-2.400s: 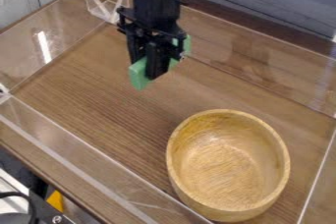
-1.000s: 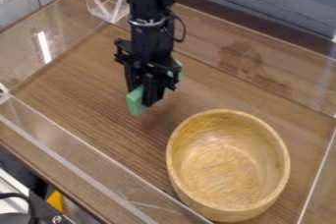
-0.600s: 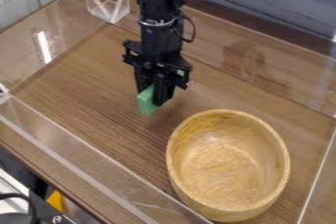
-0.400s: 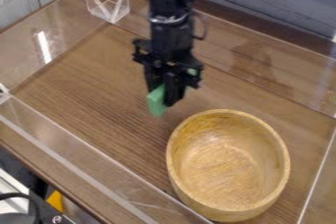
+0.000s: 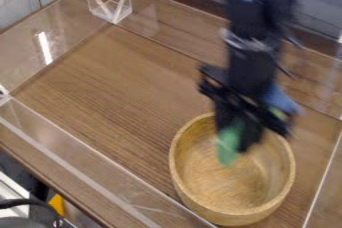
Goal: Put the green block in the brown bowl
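Camera view shows your pincer (image 5: 245,132) clamped tight on the green block (image 5: 233,144), hanging it over the brown bowl (image 5: 234,167) so a release should drop it inside. The arm is motion-blurred (fingertips barely readable), and whether the block touches the bowl's floor you can't tell.

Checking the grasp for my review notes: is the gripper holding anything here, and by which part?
Yes. The gripper is shut on the long, slim bright green block, clamping its middle; its lower end hangs free over the large round light-brown wooden bowl.
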You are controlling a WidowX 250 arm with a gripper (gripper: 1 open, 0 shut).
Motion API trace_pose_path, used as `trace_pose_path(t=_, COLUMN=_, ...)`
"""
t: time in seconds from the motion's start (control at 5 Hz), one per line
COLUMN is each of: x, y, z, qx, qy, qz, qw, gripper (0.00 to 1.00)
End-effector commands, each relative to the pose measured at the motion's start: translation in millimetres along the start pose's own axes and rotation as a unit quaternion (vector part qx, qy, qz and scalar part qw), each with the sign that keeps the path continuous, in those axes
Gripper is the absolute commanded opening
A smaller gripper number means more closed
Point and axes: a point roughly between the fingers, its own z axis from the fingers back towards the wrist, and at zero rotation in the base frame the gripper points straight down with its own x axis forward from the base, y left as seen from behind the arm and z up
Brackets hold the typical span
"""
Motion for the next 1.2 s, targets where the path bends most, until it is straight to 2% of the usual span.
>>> trace_pose_path(t=0.0, x=-17.7, y=9, z=14.9, qx=-0.008, qy=-0.044, qz=0.02, qw=0.9988, gripper=0.0)
trace_pose_path(t=0.2, x=-30.1, y=6, z=3.1, qx=-0.01, qy=-0.045, qz=-0.017, qw=0.9988, gripper=0.0)
trace_pose_path(t=0.4, x=-33.2, y=4, z=-4.8, qx=-0.009, qy=-0.047, qz=-0.046, qw=0.9978, gripper=0.0)
trace_pose_path(t=0.8, x=-20.7, y=11, z=-10.2, qx=-0.014, qy=-0.057, qz=-0.049, qw=0.9971, gripper=0.0)
trace_pose_path(t=1.0, x=-17.8, y=13, z=3.3, qx=-0.017, qy=-0.06, qz=-0.044, qw=0.9971, gripper=0.0)
